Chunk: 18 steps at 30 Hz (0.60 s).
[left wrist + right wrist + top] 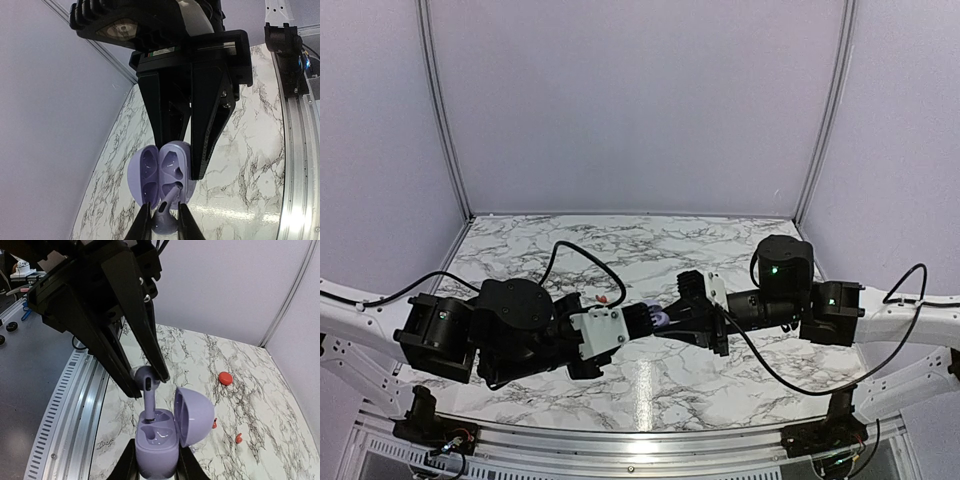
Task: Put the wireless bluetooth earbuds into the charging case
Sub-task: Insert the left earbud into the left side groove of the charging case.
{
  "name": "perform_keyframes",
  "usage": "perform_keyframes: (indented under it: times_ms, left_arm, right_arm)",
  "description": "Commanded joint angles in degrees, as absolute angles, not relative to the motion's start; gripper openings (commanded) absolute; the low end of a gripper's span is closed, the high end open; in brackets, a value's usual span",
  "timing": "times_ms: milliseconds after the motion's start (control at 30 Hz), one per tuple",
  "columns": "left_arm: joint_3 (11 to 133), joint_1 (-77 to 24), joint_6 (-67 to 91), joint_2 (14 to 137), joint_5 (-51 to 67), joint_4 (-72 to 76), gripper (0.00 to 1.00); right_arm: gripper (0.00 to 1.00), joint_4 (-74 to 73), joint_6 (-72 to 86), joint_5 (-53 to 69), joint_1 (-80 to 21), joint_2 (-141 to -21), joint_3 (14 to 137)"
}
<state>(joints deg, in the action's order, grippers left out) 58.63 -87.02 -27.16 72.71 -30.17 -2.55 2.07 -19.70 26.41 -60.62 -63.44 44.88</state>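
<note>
My left gripper (163, 207) is shut on the round head of a purple earbud (165, 220). The earbud's stem points into the open purple charging case (157, 445), and its tip sits in one socket. The other socket is empty. My right gripper (157, 466) is shut on the case's base and holds it above the table with the lid (196, 415) swung open. In the top view the two grippers meet at the purple case (658, 317). Two tiny red earbuds (238, 438) (214, 424) lie on the marble.
A round red case (225, 378) lies farther out on the marble table (260, 390). A red piece (603, 298) shows beside the left arm in the top view. Grey walls close the back and sides, and a metal rail (65, 410) runs along the near edge.
</note>
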Motion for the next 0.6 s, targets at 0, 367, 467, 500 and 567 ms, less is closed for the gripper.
perform_keyframes:
  times_ms: [0, 367, 467, 500, 567]
  left_arm:
    - [61.08, -87.46, -27.05, 73.75, -31.94, -4.04, 0.09]
    - [62.15, -87.53, -27.29, 74.77, -31.03, -4.91, 0.07]
    - [62.66, -87.47, -27.38, 75.3, -30.5, -5.27, 0.08]
    - [62.74, -87.53, -27.46, 75.4, -30.23, -5.39, 0.08]
    - [62.84, -87.48, -27.42, 75.59, -29.93, -5.51, 0.07]
  right_arm:
    - [0.0, 1.85, -19.12, 26.36, -61.17, -63.72, 47.59]
    - [0.0, 1.83, -18.47, 26.1, -61.17, -64.66, 47.92]
    - [0.0, 2.23, -18.21, 26.19, -61.13, -64.69, 47.75]
    - [0.0, 2.32, -18.13, 26.19, -61.17, -64.56, 47.68]
    - [0.0, 2.58, -18.04, 26.22, -61.17, -64.48, 47.61]
